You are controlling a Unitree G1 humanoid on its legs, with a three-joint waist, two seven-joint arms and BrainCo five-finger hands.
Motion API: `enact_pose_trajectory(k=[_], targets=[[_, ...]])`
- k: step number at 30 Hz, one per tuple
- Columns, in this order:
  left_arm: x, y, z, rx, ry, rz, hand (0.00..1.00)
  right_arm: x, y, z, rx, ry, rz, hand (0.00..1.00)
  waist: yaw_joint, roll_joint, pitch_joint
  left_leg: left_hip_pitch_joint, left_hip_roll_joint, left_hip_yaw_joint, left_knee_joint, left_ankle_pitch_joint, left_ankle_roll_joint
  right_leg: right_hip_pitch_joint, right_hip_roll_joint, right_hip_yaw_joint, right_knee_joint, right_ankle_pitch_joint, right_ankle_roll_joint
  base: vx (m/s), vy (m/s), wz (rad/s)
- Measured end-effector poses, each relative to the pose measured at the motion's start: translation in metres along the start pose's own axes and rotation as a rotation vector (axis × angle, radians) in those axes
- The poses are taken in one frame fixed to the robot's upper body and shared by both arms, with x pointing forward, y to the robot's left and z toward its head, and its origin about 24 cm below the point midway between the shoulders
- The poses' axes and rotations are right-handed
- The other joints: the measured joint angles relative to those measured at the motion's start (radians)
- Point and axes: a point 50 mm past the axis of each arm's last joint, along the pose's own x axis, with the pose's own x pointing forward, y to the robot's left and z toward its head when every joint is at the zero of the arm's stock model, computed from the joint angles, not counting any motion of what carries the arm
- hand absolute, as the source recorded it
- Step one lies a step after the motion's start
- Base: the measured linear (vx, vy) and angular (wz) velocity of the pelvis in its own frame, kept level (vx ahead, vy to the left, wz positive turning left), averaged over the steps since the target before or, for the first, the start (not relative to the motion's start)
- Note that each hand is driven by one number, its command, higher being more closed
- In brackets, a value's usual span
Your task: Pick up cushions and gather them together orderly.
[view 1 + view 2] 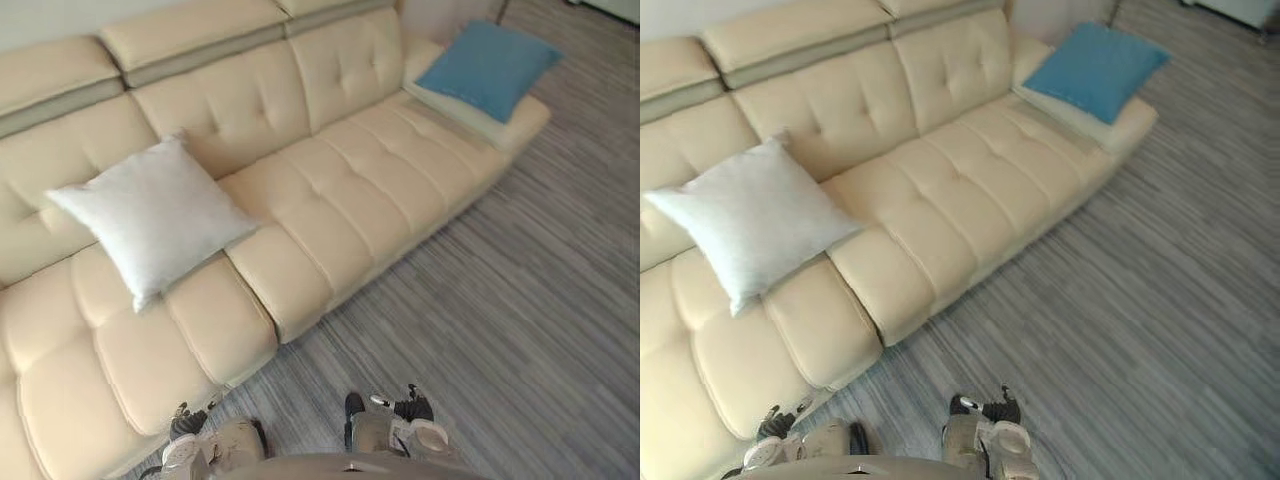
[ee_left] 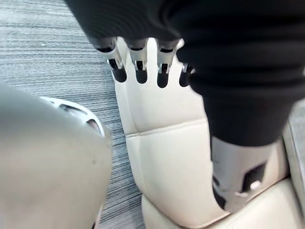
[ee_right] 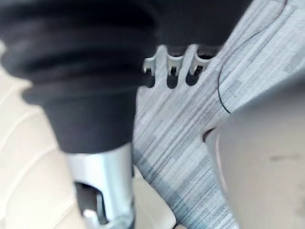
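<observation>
Left hand [image 2: 139, 58] and right hand [image 3: 172, 64] are held slack and empty by the sofa [image 1: 350, 190]; white cushion [image 1: 150, 215] is propped left, blue cushion [image 1: 490, 65] far right. Either could be dropped if pinched by a corner.

Living room, cream sofa [image 1: 330, 190], cushions [image 1: 150, 215]

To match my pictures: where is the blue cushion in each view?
Left eye view: blue cushion, upper right, at the far end of the sofa.
Right eye view: upper right, slightly nearer the middle.
Wrist views: sofa edge and floor.
Shared landmark: the white cushion, left.
</observation>
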Motion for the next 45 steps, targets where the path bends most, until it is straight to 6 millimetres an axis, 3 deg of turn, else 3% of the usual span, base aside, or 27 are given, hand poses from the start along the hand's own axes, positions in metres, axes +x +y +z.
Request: enact_pose_trajectory(k=[1,2,3,4,5,7,8,9,10,11,14,15,17,20,23,25,27,28,30,32,33,35,37,39,41,43,45], targets=[[0.000,0.000,0.000,-0.003,-0.002,0.002,0.00,0.001,0.002,0.003,0.001,-0.006,0.004,0.00,0.009,0.000,0.000,0.004,0.007,0.005,-0.003,0.003,0.004,-0.018,0.013,-0.011,-0.016,0.038,-0.017,0.08,0.007,-2.03],[-0.001,-0.002,0.000,-0.004,-0.001,0.001,0.00,0.002,0.002,0.005,0.003,-0.012,0.002,0.00,0.024,0.003,0.002,0.039,0.029,0.053,-0.031,0.003,0.004,-0.028,0.023,-0.083,-0.044,0.075,-0.060,0.07,-0.083,-2.12],[0.000,-0.003,0.001,-0.004,-0.004,0.000,0.00,0.003,0.002,0.008,0.003,-0.020,0.003,0.00,0.011,0.013,0.007,0.076,0.042,0.118,-0.039,-0.005,0.017,-0.048,-0.016,-0.296,0.031,-0.013,-0.142,0.07,-0.105,-1.99],[0.000,-0.004,0.002,0.001,-0.007,-0.004,0.00,0.003,0.000,0.006,0.007,-0.013,-0.004,0.00,0.011,-0.003,0.002,0.109,0.046,0.165,-0.027,-0.011,0.017,-0.040,-0.051,-0.451,0.074,-0.066,-0.177,0.07,-0.093,-1.29],[0.000,-0.005,0.002,0.004,-0.006,-0.007,0.00,0.002,-0.002,0.004,0.009,-0.005,-0.010,0.00,0.011,-0.002,0.003,0.124,0.047,0.183,-0.019,-0.014,0.013,-0.037,-0.053,-0.496,0.077,-0.055,-0.173,0.07,-0.078,-1.16],[0.001,-0.006,0.003,0.019,0.006,-0.018,0.00,0.003,-0.002,0.003,0.013,-0.001,-0.011,0.00,0.018,0.010,0.001,0.182,0.065,0.216,-0.049,-0.019,0.011,0.000,-0.017,-0.594,0.017,-0.030,-0.211,0.08,-0.160,-1.37],[0.001,-0.008,0.003,0.023,0.011,-0.024,0.00,0.004,-0.002,0.008,0.016,-0.010,-0.013,0.00,0.018,0.027,0.000,0.201,0.072,0.238,-0.082,-0.021,0.007,0.005,-0.019,-0.632,0.020,-0.076,-0.221,0.07,-0.173,-1.09],[0.002,-0.015,0.005,0.037,0.005,-0.046,0.00,0.005,-0.007,0.009,0.030,-0.012,-0.033,0.00,0.005,0.038,0.001,0.222,0.071,0.263,-0.129,-0.027,-0.028,-0.020,-0.071,-0.697,0.137,-0.157,-0.223,0.10,-0.154,-0.56],[0.003,-0.017,0.009,0.069,-0.003,-0.061,0.00,0.005,-0.012,0.004,0.039,0.007,-0.050,0.00,-0.006,0.023,-0.003,0.245,0.054,0.280,-0.146,-0.028,-0.064,-0.030,-0.132,-0.679,0.226,-0.215,-0.192,0.13,-0.165,-0.57],[0.004,-0.016,0.008,0.078,0.004,-0.063,0.00,0.005,-0.014,-0.001,0.032,0.030,-0.056,0.00,0.004,0.018,-0.006,0.260,0.056,0.292,-0.146,-0.032,-0.080,-0.034,-0.123,-0.682,0.237,-0.222,-0.163,0.17,-0.215,-0.74],[0.003,-0.019,0.001,0.087,0.039,-0.079,0.00,0.005,-0.016,-0.004,0.026,0.048,-0.061,0.00,0.000,0.037,-0.009,0.246,0.111,0.253,-0.049,0.003,-0.032,-0.019,-0.054,-0.632,0.210,-0.247,-0.172,0.19,-0.247,-0.62],[0.002,-0.020,-0.001,0.084,0.043,-0.082,0.00,0.005,-0.020,-0.005,0.024,0.051,-0.069,0.00,-0.003,0.048,0.004,0.187,0.166,0.180,0.113,0.026,0.008,0.015,-0.019,-0.618,0.190,-0.253,-0.182,0.15,-0.250,-0.50],[0.003,-0.017,0.002,0.070,0.036,-0.071,0.00,0.005,-0.021,-0.006,0.032,0.056,-0.075,0.00,0.011,0.054,0.013,0.135,0.201,0.090,0.289,0.018,0.020,0.058,0.024,-0.587,0.170,-0.261,-0.193,0.13,-0.199,-0.67],[0.003,-0.015,0.001,0.064,0.038,-0.064,0.00,0.005,-0.020,-0.005,0.034,0.052,-0.078,0.00,0.031,0.056,0.024,0.019,0.138,-0.089,0.415,0.000,0.001,0.121,0.078,-0.515,0.138,-0.274,-0.202,0.13,-0.092,-0.84],[0.002,-0.014,0.005,0.052,0.013,-0.063,0.00,0.006,-0.013,0.002,0.044,0.029,-0.063,0.00,0.045,0.062,0.034,-0.115,0.035,-0.177,0.311,-0.018,-0.006,0.171,0.120,-0.435,0.071,-0.276,-0.205,0.17,0.000,-0.77],[0.002,-0.016,0.008,0.041,-0.002,-0.067,0.00,0.006,-0.012,0.002,0.045,0.029,-0.062,0.00,0.058,0.057,0.040,-0.149,-0.003,-0.185,0.200,-0.013,-0.012,0.200,0.128,-0.394,0.047,-0.274,-0.200,0.25,0.064,-0.73],[0.001,-0.018,0.007,0.013,-0.004,-0.064,0.00,0.006,-0.013,0.002,0.049,0.031,-0.065,0.00,0.080,0.056,0.038,-0.144,-0.040,-0.194,-0.010,0.037,-0.003,0.221,0.132,-0.352,0.029,-0.281,-0.175,0.27,0.101,-0.89],[0.001,-0.017,0.007,0.001,-0.002,-0.061,0.00,0.006,-0.012,0.002,0.050,0.031,-0.062,0.00,0.087,0.056,0.036,-0.142,-0.049,-0.210,-0.073,0.093,0.022,0.232,0.139,-0.319,0.023,-0.290,-0.160,0.27,0.112,-0.68],[0.000,-0.014,0.004,-0.015,0.007,-0.048,0.00,0.004,-0.010,-0.001,0.054,0.041,-0.060,0.00,0.095,0.052,0.007,-0.122,-0.070,-0.213,-0.091,0.151,0.056,0.234,0.136,-0.271,0.029,-0.313,-0.130,0.38,0.152,-0.74],[0.001,-0.009,0.003,-0.014,0.012,-0.037,0.00,0.001,-0.009,-0.010,0.054,0.065,-0.055,0.00,0.097,0.001,-0.007,-0.069,-0.102,-0.164,-0.107,0.111,0.069,0.229,0.081,-0.244,0.118,-0.374,-0.047,0.46,0.138,-0.55],[0.002,-0.007,0.004,-0.003,0.012,-0.038,0.00,0.001,-0.009,-0.011,0.054,0.070,-0.053,0.00,0.096,-0.011,-0.007,-0.044,-0.113,-0.149,-0.105,0.086,0.079,0.199,0.054,-0.249,0.222,-0.379,-0.030,0.53,0.144,-0.30],[0.002,-0.007,0.003,0.028,0.018,-0.043,0.00,0.001,-0.011,-0.011,0.051,0.069,-0.055,0.00,0.087,-0.008,-0.001,0.028,-0.116,-0.143,-0.091,0.030,0.095,0.102,0.013,-0.256,0.538,-0.316,0.065,0.55,0.138,-0.13],[0.002,-0.006,0.000,0.045,0.037,-0.044,0.00,0.000,-0.011,-0.013,0.049,0.072,-0.048,0.00,0.081,0.005,0.013,0.125,-0.116,-0.151,-0.099,-0.016,0.104,0.031,-0.032,-0.283,0.777,-0.313,0.038,0.48,0.056,0.02],[0.002,-0.005,-0.001,0.046,0.042,-0.042,0.00,0.002,-0.010,-0.008,0.051,0.058,-0.044,0.00,0.065,0.005,0.015,0.211,-0.110,-0.160,-0.141,-0.029,0.105,-0.022,-0.071,-0.330,0.823,-0.338,-0.008,0.48,-0.032,0.12],[0.004,-0.012,0.006,0.051,0.024,-0.054,0.00,0.003,-0.009,0.001,0.060,0.021,-0.043,0.00,0.057,0.010,0.019,0.297,-0.082,-0.183,-0.216,-0.052,0.074,-0.136,-0.098,-0.388,0.706,-0.351,-0.025,0.60,-0.133,0.21],[0.004,-0.014,0.005,0.063,0.027,-0.061,0.00,0.005,-0.010,0.007,0.060,0.003,-0.045,0.00,0.041,0.012,0.021,0.351,-0.063,-0.184,-0.272,-0.056,0.066,-0.199,-0.084,-0.385,0.505,-0.322,-0.037,0.52,-0.215,0.19],[0.003,-0.012,0.000,0.085,0.046,-0.060,0.00,0.004,-0.012,0.002,0.062,0.020,-0.056,0.00,0.030,-0.001,0.021,0.400,-0.069,-0.198,-0.299,-0.054,0.054,-0.178,-0.066,-0.345,0.236,-0.199,-0.044,0.51,-0.231,0.25]])
